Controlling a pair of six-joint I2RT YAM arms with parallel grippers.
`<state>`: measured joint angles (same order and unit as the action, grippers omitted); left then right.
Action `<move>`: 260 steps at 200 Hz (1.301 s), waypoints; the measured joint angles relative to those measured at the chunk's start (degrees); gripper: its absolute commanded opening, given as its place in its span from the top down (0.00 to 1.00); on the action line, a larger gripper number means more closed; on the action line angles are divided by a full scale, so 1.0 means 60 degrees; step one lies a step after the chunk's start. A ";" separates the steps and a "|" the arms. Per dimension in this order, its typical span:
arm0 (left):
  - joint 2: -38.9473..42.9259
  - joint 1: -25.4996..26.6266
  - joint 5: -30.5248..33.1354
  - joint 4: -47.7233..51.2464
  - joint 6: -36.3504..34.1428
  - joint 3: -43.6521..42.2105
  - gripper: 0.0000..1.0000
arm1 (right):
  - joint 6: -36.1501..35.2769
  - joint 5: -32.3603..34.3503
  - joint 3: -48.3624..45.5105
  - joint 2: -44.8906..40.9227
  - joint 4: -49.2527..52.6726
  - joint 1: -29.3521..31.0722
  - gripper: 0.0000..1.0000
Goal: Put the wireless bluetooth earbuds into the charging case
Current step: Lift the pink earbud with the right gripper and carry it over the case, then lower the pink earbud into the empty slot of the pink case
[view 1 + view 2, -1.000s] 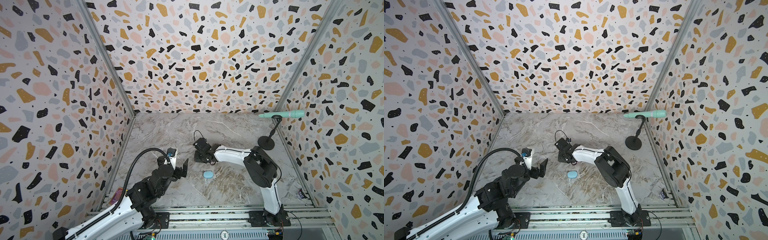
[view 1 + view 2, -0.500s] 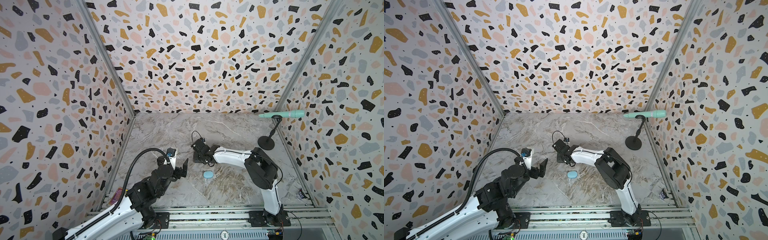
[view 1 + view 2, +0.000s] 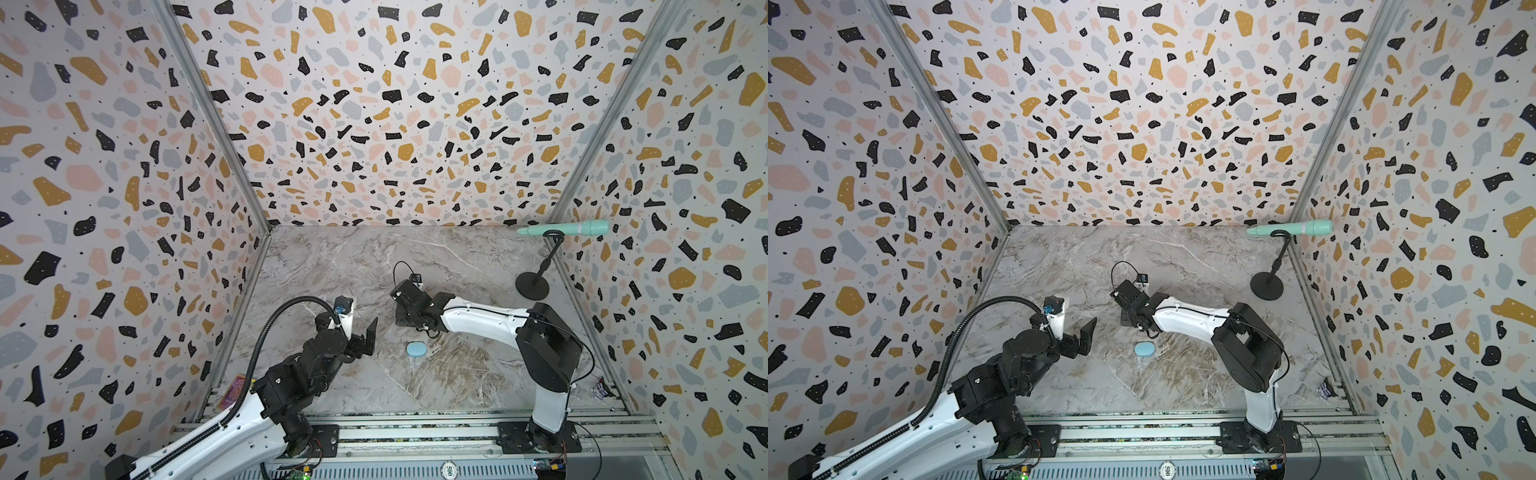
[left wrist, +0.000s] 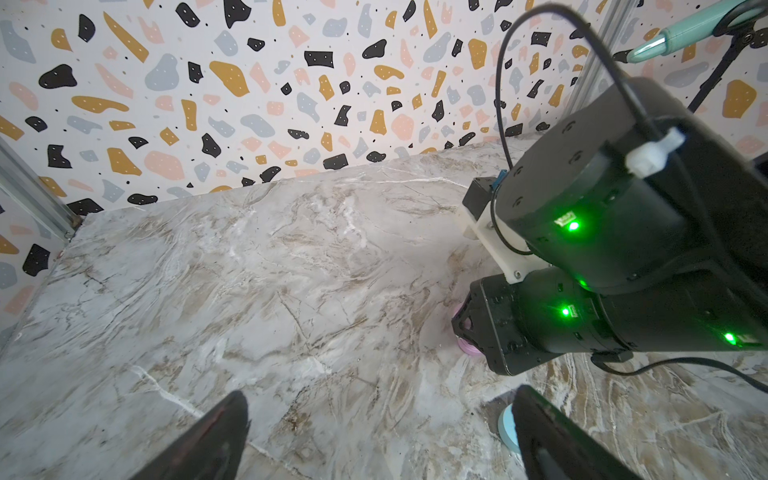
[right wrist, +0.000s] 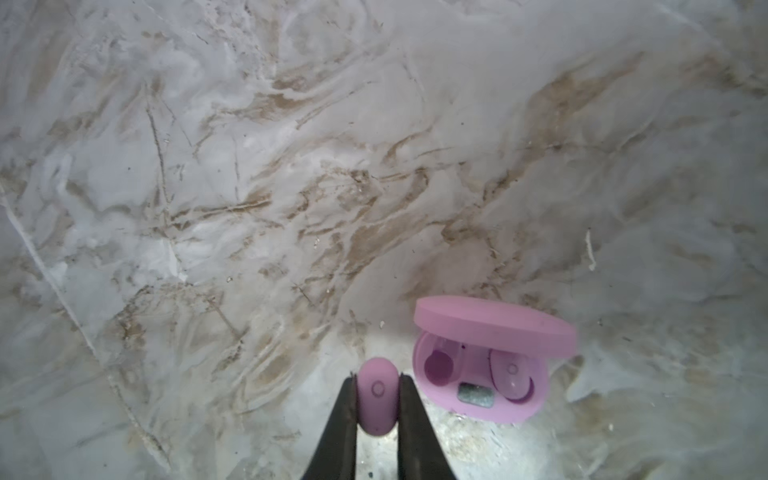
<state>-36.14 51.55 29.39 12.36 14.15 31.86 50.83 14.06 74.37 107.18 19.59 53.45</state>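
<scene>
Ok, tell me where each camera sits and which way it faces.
Top views: high at the front, looking down on the table; left arm, right arm, blue case.
Left wrist: on the left arm, facing the back wall; open left gripper, right arm's wrist.
Right wrist: on the right arm, looking down; right gripper shut on a pink earbud near the open pink case.
Shared: left wrist and top views both show the blue case.
</scene>
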 measured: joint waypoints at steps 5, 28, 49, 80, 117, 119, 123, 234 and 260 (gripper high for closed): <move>0.0000 0.0000 -0.0004 0.0000 0.0000 0.0000 0.00 | 0.0029 0.0040 -0.0047 -0.0015 0.0004 0.0011 0.89; -0.0033 0.0000 -0.0029 0.0000 0.0000 0.0000 0.00 | 0.0164 0.0186 -0.0280 -0.0058 0.0055 0.0055 0.89; -0.0036 0.0000 -0.0055 -0.0004 0.0000 0.0000 0.00 | 0.0302 0.0306 -0.0444 -0.0131 0.0091 0.0062 0.89; -0.0047 0.0000 -0.0073 -0.0025 0.0000 0.0000 0.00 | 0.0444 0.0415 -0.0459 -0.0164 0.0106 0.0073 0.89; -0.0087 0.0000 -0.0073 -0.0069 0.0000 0.0000 0.00 | 0.0601 0.0554 -0.0459 -0.0164 0.0109 0.0069 0.89; -0.0087 0.0000 -0.0073 -0.0073 0.0000 0.0000 0.00 | 0.0616 0.0561 -0.0459 -0.0164 0.0109 0.0069 0.89; -0.0087 0.0000 -0.0076 -0.0073 0.0000 0.0000 0.00 | 0.0630 0.0568 -0.0459 -0.0164 0.0106 0.0069 0.89; -0.0087 0.0000 -0.0076 -0.0076 0.0000 0.0000 0.00 | 0.0991 0.0594 -0.0459 0.0040 0.0095 0.0004 0.90; -0.0087 0.0000 -0.0076 -0.0076 0.0000 0.0000 0.00 | 0.1045 0.0597 -0.0459 0.0058 0.0087 -0.0022 0.90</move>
<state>-36.67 51.55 28.93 11.90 14.15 31.86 57.10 17.65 71.61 107.53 20.12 53.32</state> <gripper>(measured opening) 0.995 0.167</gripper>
